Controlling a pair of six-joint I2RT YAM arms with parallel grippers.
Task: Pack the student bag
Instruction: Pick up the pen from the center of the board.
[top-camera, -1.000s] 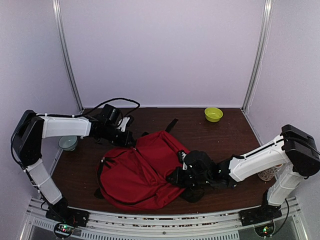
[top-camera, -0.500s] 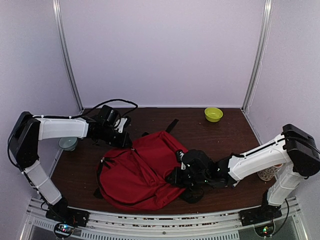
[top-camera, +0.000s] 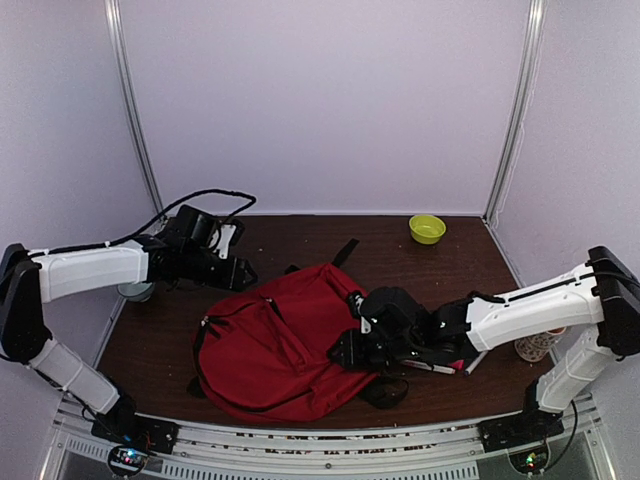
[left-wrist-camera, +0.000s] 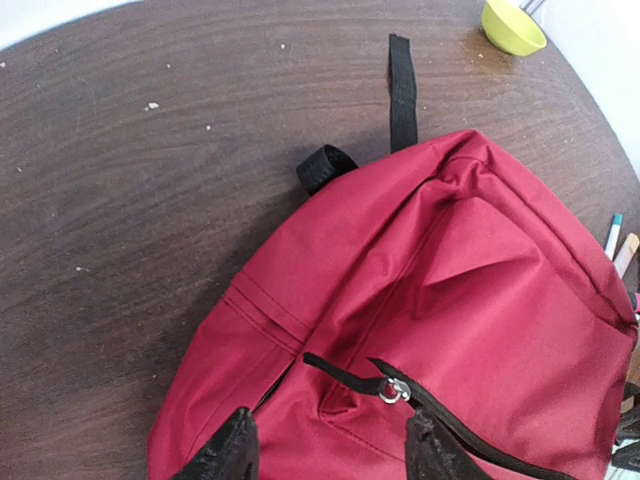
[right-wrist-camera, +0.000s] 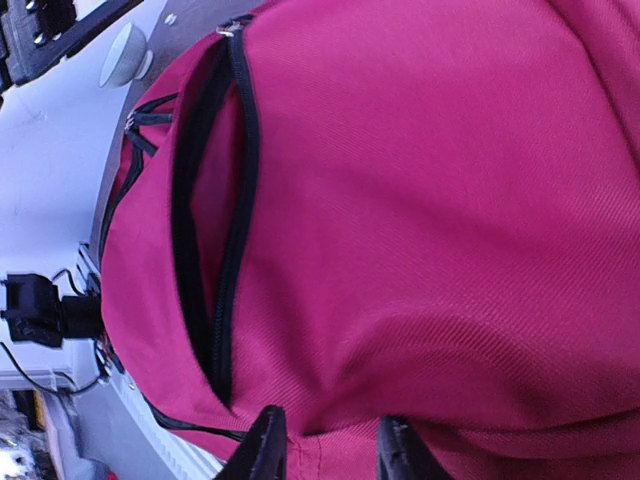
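Bag (top-camera: 275, 345) | pocket (right-wrist-camera: 215, 250) unzipped, loading judged pending | left gripper (left-wrist-camera: 330, 420) jaws spread, empty | right gripper (right-wrist-camera: 330, 418) jaws parted, empty | next: pens (left-wrist-camera: 612, 235) to be fetched, slotted in

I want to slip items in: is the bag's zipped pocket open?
Yes, the right wrist view shows the pocket zipper on the student bag parted, a long gap between its black edges.

Left arm (top-camera: 95, 268), right arm (top-camera: 520, 315) outstretched, jaws parted.
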